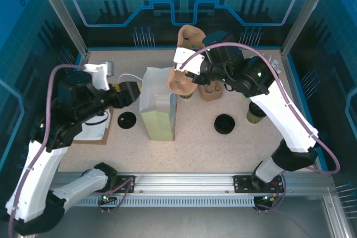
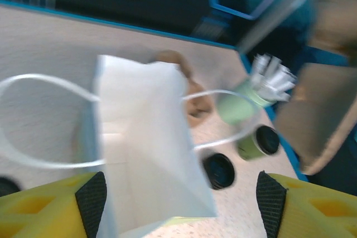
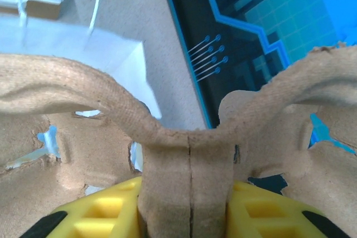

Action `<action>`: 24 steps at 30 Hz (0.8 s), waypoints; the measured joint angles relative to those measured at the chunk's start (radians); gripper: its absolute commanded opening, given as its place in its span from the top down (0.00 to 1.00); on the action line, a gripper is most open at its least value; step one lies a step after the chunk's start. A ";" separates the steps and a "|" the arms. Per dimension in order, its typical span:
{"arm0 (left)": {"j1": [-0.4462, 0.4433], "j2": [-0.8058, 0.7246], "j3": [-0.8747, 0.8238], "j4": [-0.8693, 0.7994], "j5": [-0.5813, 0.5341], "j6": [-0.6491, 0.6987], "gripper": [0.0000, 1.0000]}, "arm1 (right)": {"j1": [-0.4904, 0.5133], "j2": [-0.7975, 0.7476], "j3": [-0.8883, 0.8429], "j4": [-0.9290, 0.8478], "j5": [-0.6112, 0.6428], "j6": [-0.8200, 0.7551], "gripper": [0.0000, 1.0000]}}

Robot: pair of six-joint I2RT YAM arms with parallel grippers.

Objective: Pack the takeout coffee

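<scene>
Takeout coffee (image 1: pixel 255 114) stands lidded on the worktop (image 1: pixel 195 149), well right of the paper bag (image 1: pixel 159 104). Right hand (image 3: pixel 187 215) is closed on the pulp carrier (image 1: pixel 179 85) above the bag; left hand (image 2: pixel 181 202), wide open and empty beside the bag, should steady its mouth.

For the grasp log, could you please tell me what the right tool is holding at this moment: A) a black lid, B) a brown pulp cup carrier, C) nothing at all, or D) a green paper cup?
B: the right tool is clamped on the middle rib of the brown pulp cup carrier, lifted off the table close to the white paper bag.
</scene>
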 measured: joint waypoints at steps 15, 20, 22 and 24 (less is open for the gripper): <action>0.361 0.042 -0.241 0.048 0.367 -0.100 0.20 | 0.144 0.319 0.301 0.011 0.081 -0.020 0.69; 0.361 0.050 -0.344 0.130 0.486 -0.154 0.23 | 0.164 0.354 0.301 0.011 0.116 -0.024 0.70; 0.362 0.046 -0.380 0.166 0.517 -0.173 0.25 | 0.170 0.359 0.301 0.010 0.132 -0.027 0.70; 0.360 0.045 -0.416 0.200 0.549 -0.196 0.27 | 0.175 0.363 0.301 0.010 0.151 -0.034 0.71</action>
